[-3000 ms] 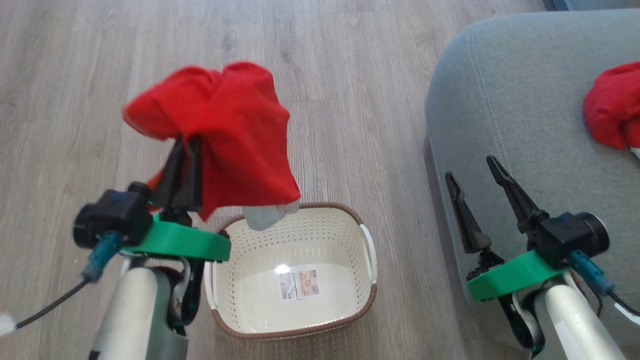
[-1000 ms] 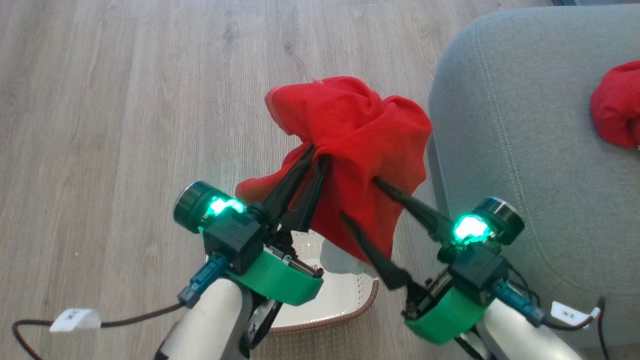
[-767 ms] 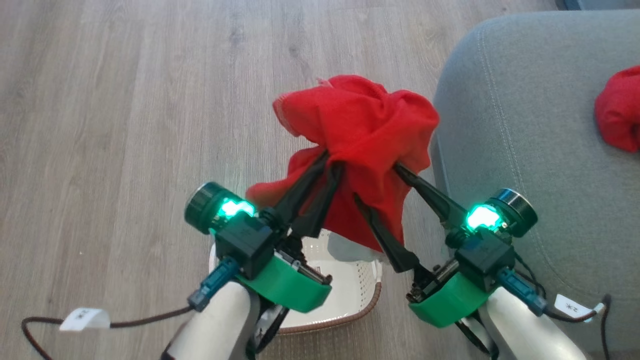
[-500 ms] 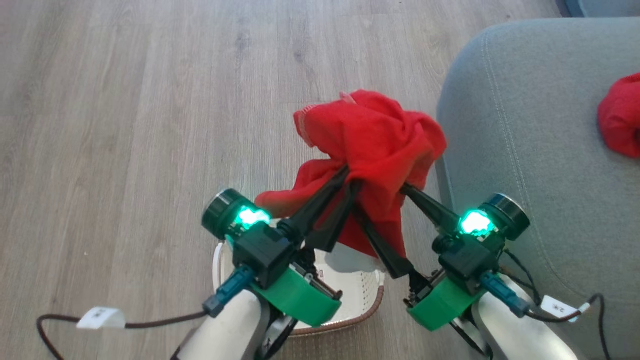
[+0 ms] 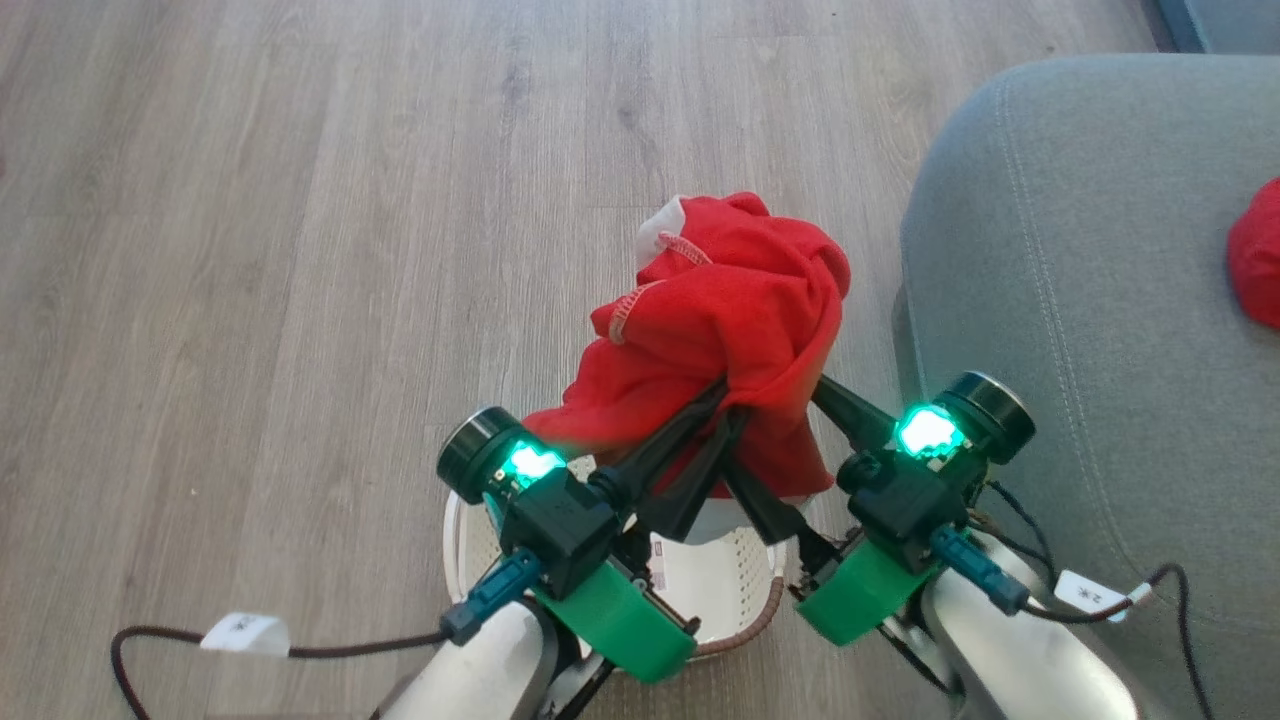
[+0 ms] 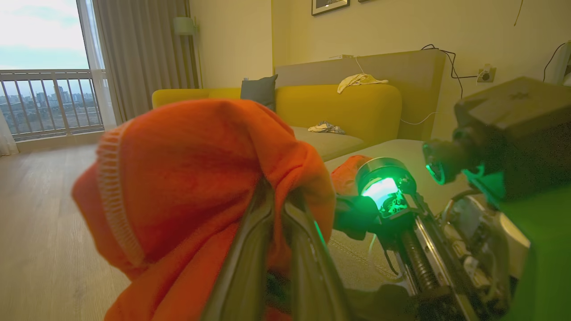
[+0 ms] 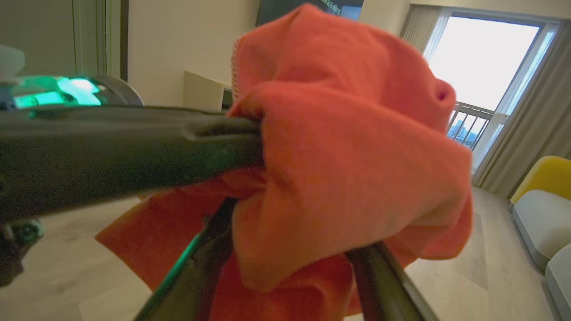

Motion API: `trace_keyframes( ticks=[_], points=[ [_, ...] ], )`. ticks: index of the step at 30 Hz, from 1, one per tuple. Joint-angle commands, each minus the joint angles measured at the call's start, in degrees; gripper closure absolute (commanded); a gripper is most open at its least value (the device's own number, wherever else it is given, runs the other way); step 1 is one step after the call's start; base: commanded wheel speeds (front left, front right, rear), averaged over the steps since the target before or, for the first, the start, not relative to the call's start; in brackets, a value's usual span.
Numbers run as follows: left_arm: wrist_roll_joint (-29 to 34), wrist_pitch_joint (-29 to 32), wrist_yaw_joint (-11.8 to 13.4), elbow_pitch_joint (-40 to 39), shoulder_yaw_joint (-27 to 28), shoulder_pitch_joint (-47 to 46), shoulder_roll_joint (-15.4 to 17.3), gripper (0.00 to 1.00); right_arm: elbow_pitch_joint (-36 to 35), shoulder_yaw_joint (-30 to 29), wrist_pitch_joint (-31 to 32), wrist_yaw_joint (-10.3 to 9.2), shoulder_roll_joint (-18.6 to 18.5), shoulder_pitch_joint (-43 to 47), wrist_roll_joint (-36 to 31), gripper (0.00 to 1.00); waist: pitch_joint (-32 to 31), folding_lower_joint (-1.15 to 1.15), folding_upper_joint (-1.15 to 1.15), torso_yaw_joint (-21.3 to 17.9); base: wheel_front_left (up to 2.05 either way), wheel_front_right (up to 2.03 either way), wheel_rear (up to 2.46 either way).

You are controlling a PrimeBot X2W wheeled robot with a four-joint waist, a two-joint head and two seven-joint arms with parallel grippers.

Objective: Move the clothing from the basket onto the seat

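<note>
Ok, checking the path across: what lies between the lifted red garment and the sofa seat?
In the head view, only a narrow strip of wood floor; lower down, the open right gripper straddles the garment beside the seat.

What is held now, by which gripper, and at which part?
The left gripper pinches the red garment at a bunched fold of its body, not at its edge. The right gripper is open astride the cloth.

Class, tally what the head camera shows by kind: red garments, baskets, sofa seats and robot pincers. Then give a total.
Grey sofa seat: 1
Basket: 1
Red garments: 2, held garment, lying garment
Pincers: 2, left pincer, right pincer
Total: 6
</note>
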Motion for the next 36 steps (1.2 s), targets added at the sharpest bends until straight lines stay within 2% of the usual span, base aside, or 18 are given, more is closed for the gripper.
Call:
trace_keyframes(
  ticks=[1, 2, 15, 16, 17, 18, 19, 30, 36],
  points=[
    [-0.2, -0.3, -0.2, -1.8, 1.6, -1.5, 0.0, 1.0, -2.2, 0.5, 0.0, -0.01, 2.2, -2.4, 1.7, 0.64, 0.0, 0.0, 0.0, 0.2, 0.0, 0.0, 0.0],
    [-0.3, -0.3, -0.2, -1.8, 1.6, -1.5, 0.0, 1.0, -2.6, 0.3, 0.0, -0.01, 2.6, -2.4, 3.1, 1.0, 0.0, 0.0, 0.0, 0.3, 0.0, 0.0, 0.0],
    [-0.7, -0.3, 0.4, -1.9, 2.0, -1.9, 0.0, 1.0, -6.7, -2.8, 0.0, -0.01, 3.6, -1.4, 2.5, 1.0, 0.4, 0.0, 0.0, 1.3, 0.0, 0.0, 0.0],
    [-0.8, -0.3, 0.5, -2.0, 2.2, -1.8, 0.0, 0.83, -7.1, -3.0, 0.0, -0.01, 3.7, -1.2, 2.4, 1.0, 0.4, 0.0, 0.0, 1.3, 0.0, 0.0, 0.0],
    [-0.9, -0.3, 0.6, -2.2, 2.3, -1.8, 0.0, 0.62, -7.5, -3.3, 0.0, -0.01, 3.7, -1.0, 2.3, 1.0, 0.4, 0.0, 0.0, 1.3, 0.0, 0.0, 0.0],
    [-1.0, -0.3, 0.6, -2.3, 2.4, -1.8, 0.0, 0.21, -7.9, -3.7, 0.0, -0.01, 3.8, -0.9, 2.2, 1.0, 0.3, 0.0, 0.0, 1.2, 0.0, 0.0, 0.0],
    [-1.0, -0.3, 0.7, -2.4, 2.5, -1.8, 0.0, 0.01, -8.3, -4.1, 0.0, -0.01, 4.0, -0.7, 2.1, 1.0, 0.3, 0.0, 0.0, 1.2, 0.0, 0.0, 0.0],
    [-0.8, -0.3, 1.2, -0.9, 3.5, -0.9, 0.0, 0.0, -10.5, -9.9, 0.0, -0.01, 4.3, 1.8, 0.8, 1.0, -1.1, 0.0, 0.0, 0.5, 0.0, 0.0, 0.0],
    [2.4, -0.3, 1.0, 1.4, 4.2, 0.2, 0.0, 0.0, -11.1, -15.3, 0.0, -0.01, 3.2, 3.6, 0.8, 1.0, -1.4, 0.0, 0.0, 0.1, 0.0, 0.0, 0.0]
  ],
)
